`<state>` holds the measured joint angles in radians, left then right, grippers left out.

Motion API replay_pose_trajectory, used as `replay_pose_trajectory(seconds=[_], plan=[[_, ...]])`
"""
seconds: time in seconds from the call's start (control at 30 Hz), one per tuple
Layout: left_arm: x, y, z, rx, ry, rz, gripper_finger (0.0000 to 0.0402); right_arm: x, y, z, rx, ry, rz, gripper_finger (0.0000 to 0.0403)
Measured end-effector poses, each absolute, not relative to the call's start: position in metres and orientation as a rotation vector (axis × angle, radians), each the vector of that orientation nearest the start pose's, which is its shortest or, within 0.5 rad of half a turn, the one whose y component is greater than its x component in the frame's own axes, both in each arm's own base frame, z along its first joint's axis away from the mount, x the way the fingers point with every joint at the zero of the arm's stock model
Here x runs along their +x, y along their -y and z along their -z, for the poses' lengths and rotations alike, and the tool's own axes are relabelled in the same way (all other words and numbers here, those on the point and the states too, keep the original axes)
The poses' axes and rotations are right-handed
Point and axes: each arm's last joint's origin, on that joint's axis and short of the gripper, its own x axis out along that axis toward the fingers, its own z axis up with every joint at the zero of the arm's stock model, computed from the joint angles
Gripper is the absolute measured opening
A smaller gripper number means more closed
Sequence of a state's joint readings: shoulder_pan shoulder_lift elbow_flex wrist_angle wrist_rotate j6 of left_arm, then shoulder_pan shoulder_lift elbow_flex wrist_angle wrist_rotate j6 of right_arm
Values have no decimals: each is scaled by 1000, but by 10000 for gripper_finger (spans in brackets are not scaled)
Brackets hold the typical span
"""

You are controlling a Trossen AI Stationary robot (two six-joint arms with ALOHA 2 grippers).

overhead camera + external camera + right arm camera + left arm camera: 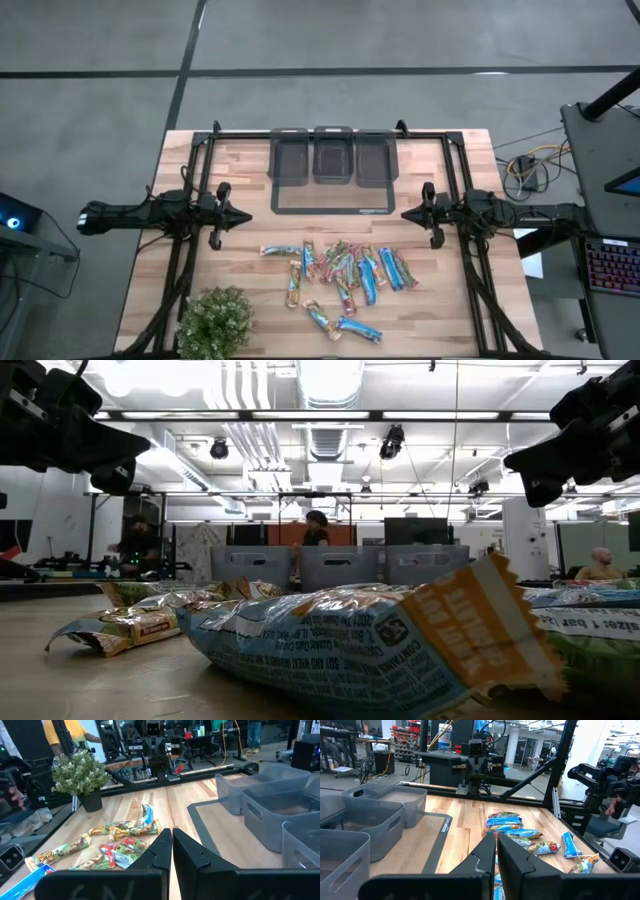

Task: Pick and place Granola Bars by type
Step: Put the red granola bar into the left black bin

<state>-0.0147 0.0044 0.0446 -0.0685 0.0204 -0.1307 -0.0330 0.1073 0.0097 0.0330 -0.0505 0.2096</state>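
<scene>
High view is showing the left gripper hanging over the bench's left side, jaws together and holding nothing. Granola Bars are lying scattered toward the front edge, between both arms, just in front of three grey bins. Over the right side, the right gripper is hovering, jaws together, empty.

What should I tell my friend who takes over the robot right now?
Left gripper: fingers shut, empty, hovering at the table's left side.
Right gripper: fingers shut, empty, hovering at the right side.
Granola bars: all loose in a mixed pile on the wood, between the mat and the plant.
Three grey bins: at the table's far edge; no bars seen in them.
Done: nothing sorted.
Left: every bar, by type.
</scene>
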Motion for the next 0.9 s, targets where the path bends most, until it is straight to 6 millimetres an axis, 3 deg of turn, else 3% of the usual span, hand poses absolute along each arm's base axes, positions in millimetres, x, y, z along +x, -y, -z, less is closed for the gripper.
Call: replay_pose_trajectory(seconds=[0.2,0.5,0.7,0.9], plan=[[95,2,-172,-142,-30,33,2,104,2,-162,212,-63,-11,9],[95,2,-175,-361,-3,34,2,104,2,-164,211,-44,-13,8],[94,2,-189,-489,141,59,2,104,2,-174,207,63,-25,8],[92,2,-198,-508,239,86,2,102,2,-187,201,200,-39,8]])
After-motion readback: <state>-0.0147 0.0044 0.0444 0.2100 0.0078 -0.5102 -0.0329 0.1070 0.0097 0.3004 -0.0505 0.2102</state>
